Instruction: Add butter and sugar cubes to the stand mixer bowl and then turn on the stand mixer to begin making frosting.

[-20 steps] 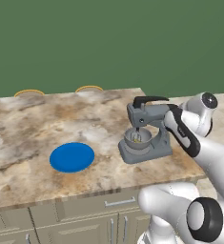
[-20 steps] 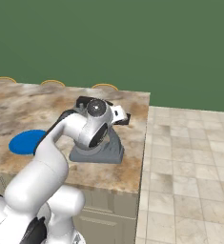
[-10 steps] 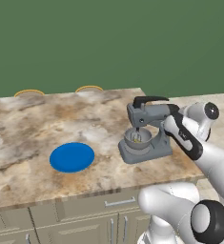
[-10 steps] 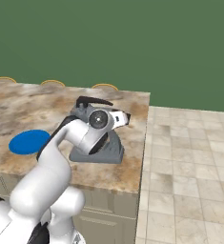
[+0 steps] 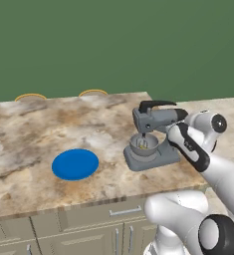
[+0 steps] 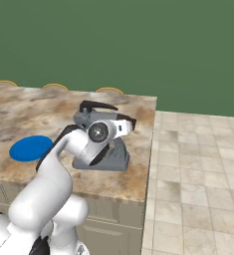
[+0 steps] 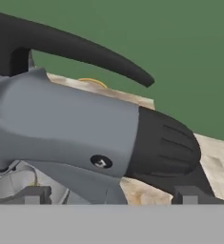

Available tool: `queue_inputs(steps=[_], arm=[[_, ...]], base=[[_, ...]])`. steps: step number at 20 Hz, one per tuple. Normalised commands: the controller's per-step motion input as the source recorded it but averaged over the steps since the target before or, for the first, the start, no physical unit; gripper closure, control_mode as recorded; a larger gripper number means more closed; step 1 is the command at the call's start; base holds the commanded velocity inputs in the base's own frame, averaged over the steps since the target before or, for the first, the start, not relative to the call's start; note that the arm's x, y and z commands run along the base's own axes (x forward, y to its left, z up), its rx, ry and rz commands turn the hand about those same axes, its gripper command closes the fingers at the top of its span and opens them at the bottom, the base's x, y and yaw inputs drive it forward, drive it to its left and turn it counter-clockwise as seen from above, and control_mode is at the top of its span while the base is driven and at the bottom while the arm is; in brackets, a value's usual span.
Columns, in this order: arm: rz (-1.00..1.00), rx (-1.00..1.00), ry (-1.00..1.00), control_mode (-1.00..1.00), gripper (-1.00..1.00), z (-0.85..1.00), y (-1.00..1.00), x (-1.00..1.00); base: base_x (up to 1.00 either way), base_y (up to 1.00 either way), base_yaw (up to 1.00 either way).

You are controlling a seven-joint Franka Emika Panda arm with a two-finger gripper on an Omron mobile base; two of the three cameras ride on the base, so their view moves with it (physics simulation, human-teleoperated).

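The grey stand mixer (image 5: 153, 130) stands on the marble counter, its head down over the stand mixer bowl (image 5: 143, 145). A small yellow-tan bit, the butter (image 5: 144, 145), shows inside the bowl. The sugar cubes are too small to make out. My gripper (image 7: 112, 195) is open, its fingertips (image 7: 30, 194) wide apart below the mixer head and its black rear cap (image 7: 163, 147) in the hand view. A small round button (image 7: 100, 162) sits just ahead of that cap. The black curved lever (image 7: 85, 47) arches over the head. From the right base my hand (image 6: 102, 132) sits against the mixer's near side.
A round blue plate (image 5: 75, 164) lies on the counter left of the mixer. Yellow stool tops (image 5: 93, 92) peek over the counter's far edge. The counter ends just right of the mixer (image 6: 149, 144), with tiled floor (image 6: 198, 169) beyond.
My hand has dropped a little and settled closer to the mixer head's rear. The jaws stay open, and the mixer and plate have not moved.
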Motion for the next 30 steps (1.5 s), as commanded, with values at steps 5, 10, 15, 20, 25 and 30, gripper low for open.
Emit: queue_inputs(steps=[5,10,15,20,25,30], arm=[[-0.12,0.0,-0.1,-1.0,-1.0,0.0,0.32,0.06],[-0.03,0.0,-0.08,-1.0,-1.0,0.0,0.43,0.0],[0.0,0.0,-0.06,-1.0,-1.0,0.0,0.31,0.0],[0.0,0.0,-0.03,-1.0,-1.0,-0.03,0.24,0.0],[0.0,0.0,-0.01,-1.0,-1.0,-0.06,0.2,0.0],[0.0,0.0,-0.01,-1.0,-1.0,-0.19,0.15,0.0]], base=[[0.0,0.0,0.0],[0.0,0.0,0.0],[0.0,0.0,0.0],[0.0,0.0,0.0],[0.0,0.0,0.0],[0.0,0.0,0.0]])
